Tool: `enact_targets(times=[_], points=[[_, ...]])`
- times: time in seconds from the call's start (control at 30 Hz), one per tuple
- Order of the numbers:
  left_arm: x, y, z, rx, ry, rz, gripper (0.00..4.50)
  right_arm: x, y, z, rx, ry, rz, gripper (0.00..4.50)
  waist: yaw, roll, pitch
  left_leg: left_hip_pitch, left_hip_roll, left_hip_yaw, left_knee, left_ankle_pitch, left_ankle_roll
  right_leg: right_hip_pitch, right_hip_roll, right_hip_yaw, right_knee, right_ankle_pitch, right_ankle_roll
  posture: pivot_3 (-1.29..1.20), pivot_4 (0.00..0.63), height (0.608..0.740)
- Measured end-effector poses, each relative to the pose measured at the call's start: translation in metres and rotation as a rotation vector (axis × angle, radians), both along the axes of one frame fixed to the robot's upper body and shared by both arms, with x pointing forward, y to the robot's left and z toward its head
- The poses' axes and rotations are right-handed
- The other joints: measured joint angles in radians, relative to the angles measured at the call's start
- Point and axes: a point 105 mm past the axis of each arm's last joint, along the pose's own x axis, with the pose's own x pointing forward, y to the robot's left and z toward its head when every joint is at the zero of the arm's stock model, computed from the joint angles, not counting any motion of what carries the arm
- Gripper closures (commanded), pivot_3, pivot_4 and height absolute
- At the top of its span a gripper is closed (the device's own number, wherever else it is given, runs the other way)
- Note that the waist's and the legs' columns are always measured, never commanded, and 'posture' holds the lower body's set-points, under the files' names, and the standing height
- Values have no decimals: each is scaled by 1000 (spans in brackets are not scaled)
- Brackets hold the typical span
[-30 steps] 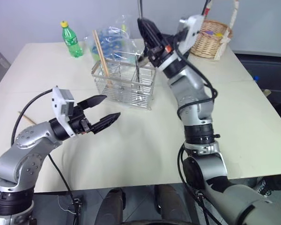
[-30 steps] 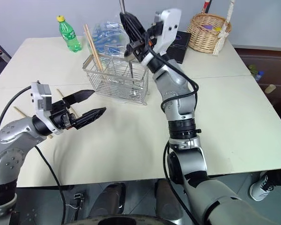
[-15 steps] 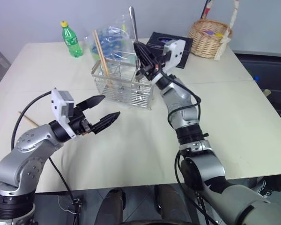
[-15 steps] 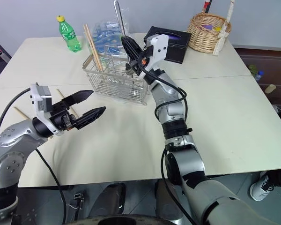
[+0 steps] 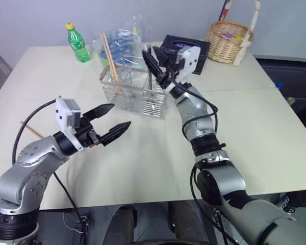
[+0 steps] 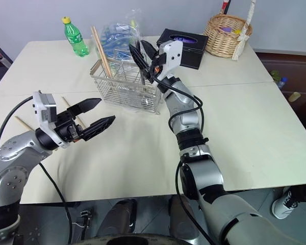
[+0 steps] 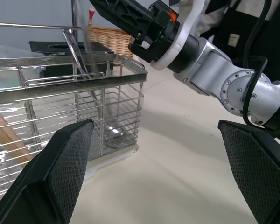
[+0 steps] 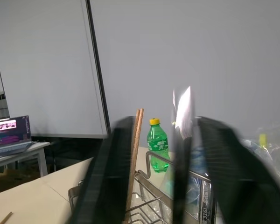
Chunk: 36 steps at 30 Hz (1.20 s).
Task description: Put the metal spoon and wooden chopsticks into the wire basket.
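While the left gripper hangs low over the table with its two fingers spread wide and nothing between them, two chopsticks lie flat on the table just behind that arm, partly hidden.

Farther back on the left stands a green bottle with a yellow cap.

Next comes the wire basket, near the middle of the table. In its left part stand two chopsticks, close together, leaning and sticking out well above the rim. In its right end part stands the spoon, bowl down near the basket floor, with its handle slanting up past the rim. Behind the basket sits a clear plastic bag with blue things inside; what they are cannot be told.

The right gripper is just above the right end of the basket, pointing up and back. Its fingers are spread apart. The spoon handle rises between them, and it cannot be told if a finger touches it.

To the right of that gripper is a black box. Farther right, at the back edge of the table, sits a round wicker basket with a tall handle. A few small coloured things lie inside it, too small to name.
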Motion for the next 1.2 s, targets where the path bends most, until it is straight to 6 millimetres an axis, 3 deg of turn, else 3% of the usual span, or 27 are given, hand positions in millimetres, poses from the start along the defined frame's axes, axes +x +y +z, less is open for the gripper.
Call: enact_targets(times=[0.03, 0.07, 0.43, 0.57, 0.87, 1.03, 1.2], points=[[0, 0, 0, 0, 0, 0, 0, 0, 0, 0, -3, -1, -2, 238, 0, 0, 0, 0, 0, 0, 0, 0, 0, 0, 0, 0, 0, 0, 0, 0, 150, 740], [0, 0, 0, 0, -1, 0, 0, 0, 0, 0, -6, -2, -4, 46, 0, 0, 0, 0, 0, 0, 0, 0, 0, 0, 0, 0, 0, 0, 0, 0, 150, 740], [1, 0, 0, -8, -2, 1, 0, -9, -11, 23, -44, -72, -6, 46, 1, 0, 0, 0, 0, 0, 0, 0, 0, 0, 0, 0, 0, 0, 0, 0, 150, 740], [3, 2, 0, -1, -19, 24, 0, -18, -24, 26, -110, -89, -3, 46, 4, 0, 0, -1, 0, 0, 0, 0, 0, 0, 0, 0, -1, 0, 0, 0, 150, 740], [17, 16, -9, -13, -44, 166, 0, -67, -56, 4, -330, -18, 116, 46, 3, 0, 0, 0, 0, 0, 0, 0, 0, 1, 0, 0, -1, 0, 0, 0, 150, 740], [27, 27, -29, -7, -9, 277, 0, -103, -56, -4, -398, 31, 216, 46, 4, 0, 0, 0, 0, 0, 1, 0, 0, 1, 0, 0, -2, 0, 0, 0, 150, 740], [29, 26, -41, -15, 4, 333, 0, -129, -64, -15, -470, 99, 276, 46, 15, 0, 0, 0, 0, 0, 1, 0, 0, 3, 0, 0, -5, 0, 0, 0, 150, 740]])
